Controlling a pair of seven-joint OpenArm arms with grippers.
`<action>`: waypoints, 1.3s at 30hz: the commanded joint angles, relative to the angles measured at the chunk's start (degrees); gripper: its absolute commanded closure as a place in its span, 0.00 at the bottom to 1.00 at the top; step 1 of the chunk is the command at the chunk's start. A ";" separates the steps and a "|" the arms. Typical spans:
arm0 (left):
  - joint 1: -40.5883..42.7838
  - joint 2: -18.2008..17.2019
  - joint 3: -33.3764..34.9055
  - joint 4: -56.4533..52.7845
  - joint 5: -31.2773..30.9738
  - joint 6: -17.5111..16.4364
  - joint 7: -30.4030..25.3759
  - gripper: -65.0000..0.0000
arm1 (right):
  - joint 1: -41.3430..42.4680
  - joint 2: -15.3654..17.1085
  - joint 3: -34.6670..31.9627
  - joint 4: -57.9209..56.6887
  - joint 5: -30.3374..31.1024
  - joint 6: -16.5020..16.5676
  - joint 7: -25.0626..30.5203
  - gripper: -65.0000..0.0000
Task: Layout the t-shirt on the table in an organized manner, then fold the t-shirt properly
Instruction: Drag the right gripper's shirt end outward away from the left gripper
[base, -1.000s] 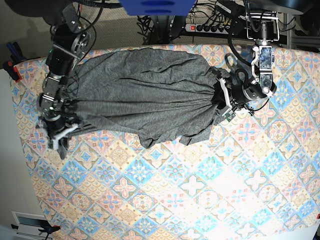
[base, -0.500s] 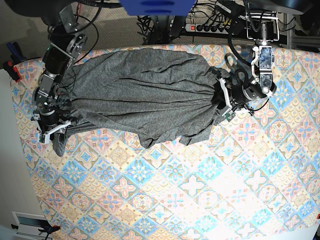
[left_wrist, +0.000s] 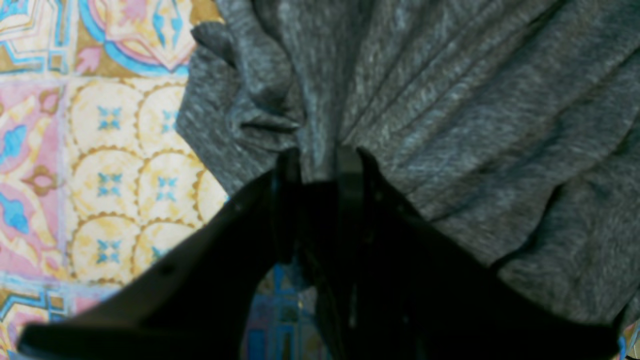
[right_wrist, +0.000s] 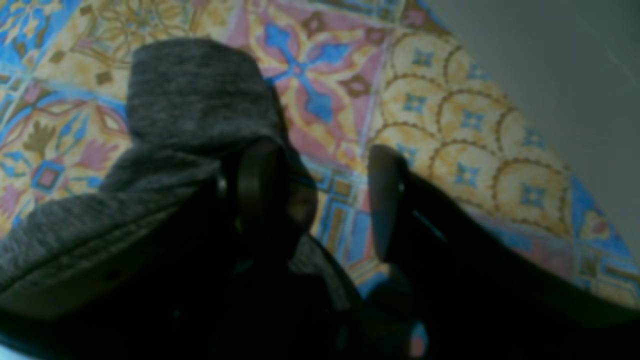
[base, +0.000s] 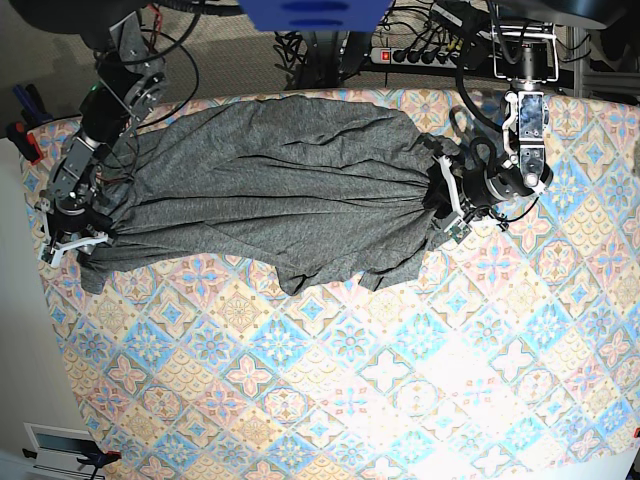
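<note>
The t-shirt (base: 280, 190) lies bunched across the far side of the table (base: 400, 380), the left end effector (left_wrist: 320, 165) pinching one gathered end and the right end effector (right_wrist: 320, 200) open beside the other — regrip there, then pull taut and flat.

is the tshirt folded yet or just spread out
Spread, not folded: the t-shirt lies stretched and wrinkled across the table, one end bunched in the left gripper, the open right gripper at the other.
</note>
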 joint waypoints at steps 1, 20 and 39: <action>2.39 -1.01 0.22 -2.00 11.73 2.09 14.20 0.81 | 0.80 1.40 0.05 0.76 -0.20 -1.18 1.46 0.60; 2.39 -1.01 0.13 -2.00 11.73 2.09 14.20 0.81 | 0.53 2.02 0.49 19.75 -0.02 -10.33 1.29 0.60; 2.30 -1.01 0.22 -2.00 11.73 2.09 14.20 0.81 | -9.05 -10.64 0.84 33.64 0.24 10.86 -5.48 0.60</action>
